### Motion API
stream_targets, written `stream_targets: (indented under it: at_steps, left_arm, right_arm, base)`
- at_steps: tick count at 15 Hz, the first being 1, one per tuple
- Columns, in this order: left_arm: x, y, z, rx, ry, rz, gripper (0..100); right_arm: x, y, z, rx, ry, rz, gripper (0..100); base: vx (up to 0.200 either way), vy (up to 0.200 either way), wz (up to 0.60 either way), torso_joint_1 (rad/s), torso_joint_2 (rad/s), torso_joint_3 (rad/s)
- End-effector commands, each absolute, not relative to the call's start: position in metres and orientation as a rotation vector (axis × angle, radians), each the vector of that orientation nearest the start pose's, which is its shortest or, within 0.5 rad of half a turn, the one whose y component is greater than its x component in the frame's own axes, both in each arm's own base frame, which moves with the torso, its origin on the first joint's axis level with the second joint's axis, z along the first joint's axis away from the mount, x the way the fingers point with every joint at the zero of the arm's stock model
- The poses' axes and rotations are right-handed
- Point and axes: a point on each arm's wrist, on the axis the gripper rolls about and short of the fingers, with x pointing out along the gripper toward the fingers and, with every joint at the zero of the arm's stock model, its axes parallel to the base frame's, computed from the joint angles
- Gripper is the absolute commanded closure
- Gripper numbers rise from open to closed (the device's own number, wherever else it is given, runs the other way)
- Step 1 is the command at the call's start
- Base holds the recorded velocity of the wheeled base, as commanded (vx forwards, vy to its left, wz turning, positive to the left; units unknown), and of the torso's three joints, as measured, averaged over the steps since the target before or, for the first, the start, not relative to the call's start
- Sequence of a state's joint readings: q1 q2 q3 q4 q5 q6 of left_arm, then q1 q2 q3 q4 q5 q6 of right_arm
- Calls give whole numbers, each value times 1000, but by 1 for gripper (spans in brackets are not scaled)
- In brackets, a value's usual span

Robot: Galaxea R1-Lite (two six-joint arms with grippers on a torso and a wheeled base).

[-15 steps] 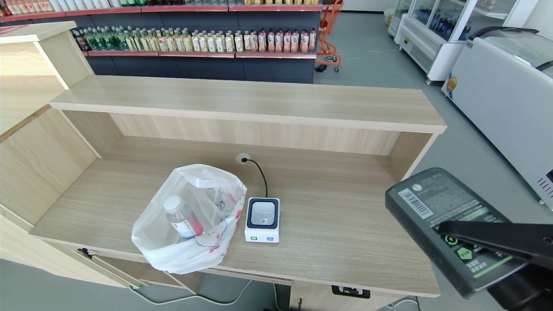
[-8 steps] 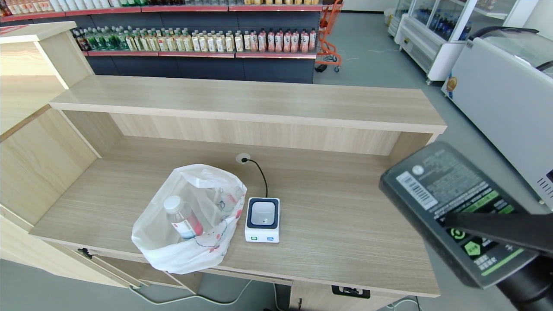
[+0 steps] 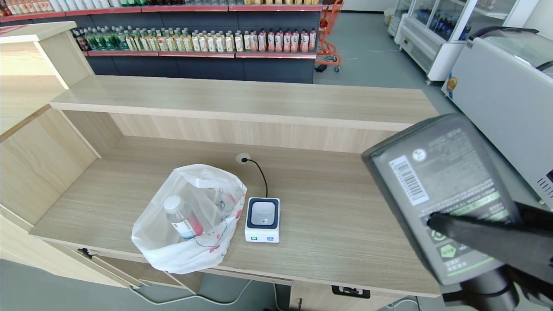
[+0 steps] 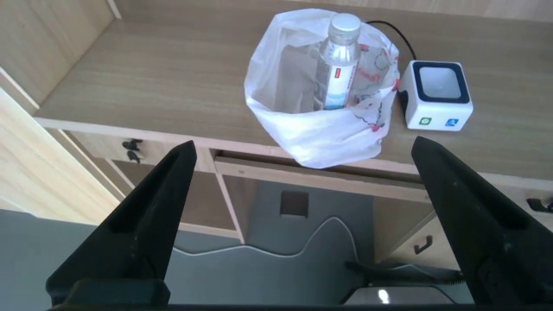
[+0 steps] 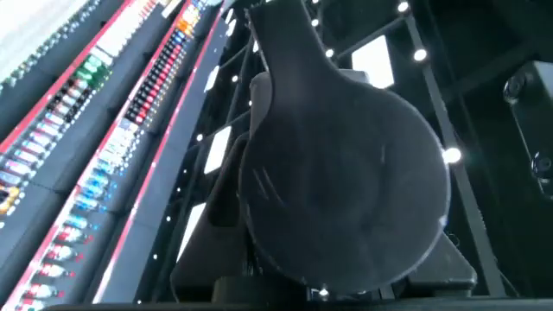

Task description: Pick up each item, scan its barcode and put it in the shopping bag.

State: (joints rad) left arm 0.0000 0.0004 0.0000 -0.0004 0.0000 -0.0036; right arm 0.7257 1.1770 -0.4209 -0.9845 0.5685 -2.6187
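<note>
Right tool [image 3: 436,224]: clamped on dark grey flat pack [image 3: 440,194], held aloft off the right end of the surface [image 3: 337,207], well apart from the scanner [image 3: 262,219]. Left tool [image 4: 304,147]: jaws spread wide, nothing held, hanging off the front edge near the shopping bag [image 3: 190,224].

Step in hand, by judgement: scan. Barcode label [image 3: 408,179]: facing up, away from the scanner window. Carry over the scanner, roll the wrist until the label looks down at the glass, keep it flat and square. Leave the finger [image 3: 475,235] on the green-printed end, clear of the code. Then lower into the bag mouth, avoiding the bottle [image 3: 183,218] leaning inside.

Materials, big to small:
- surface: pale wood-grain laminate, flat, matte
- shopping bag: thin translucent white plastic, crumpled, mouth slumped open; likely to fold if nudged
- pack: stiff-looking slab, rounded corners, smooth sheen; probably slippery in a pinch
- scanner: small white box, dark-framed square window facing up, black cable [image 3: 261,177] behind
- bottle: clear plastic, white cap, red-and-white wrap
- barcode label: small white rectangle
</note>
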Motion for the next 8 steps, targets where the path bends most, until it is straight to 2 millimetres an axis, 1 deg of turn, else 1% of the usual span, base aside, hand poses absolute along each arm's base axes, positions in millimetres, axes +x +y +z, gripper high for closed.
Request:
stream_targets:
  at_steps: [1, 2, 4, 8]
  left_arm:
    - [-23, 0, 76, -3, -2, 0, 0]
    - [-23, 0, 76, -3, -2, 0, 0]
    - [-23, 0, 76, -3, -2, 0, 0]
    - [-23, 0, 75, -3, 0, 0, 0]
  right_arm:
    - [118, 123, 214, -2127, -1675, 251, 100]
    - [116, 123, 210, -2119, -1682, 274, 100]
    - [110, 126, 209, -2090, -1720, 286, 100]
    - [110, 127, 212, -2085, -1727, 277, 100]
  base:
    - [0, 0, 0, 0, 0, 0]
    - [0, 0, 0, 0, 0, 0]
    - [0, 0, 0, 0, 0, 0]
    - [0, 0, 0, 0, 0, 0]
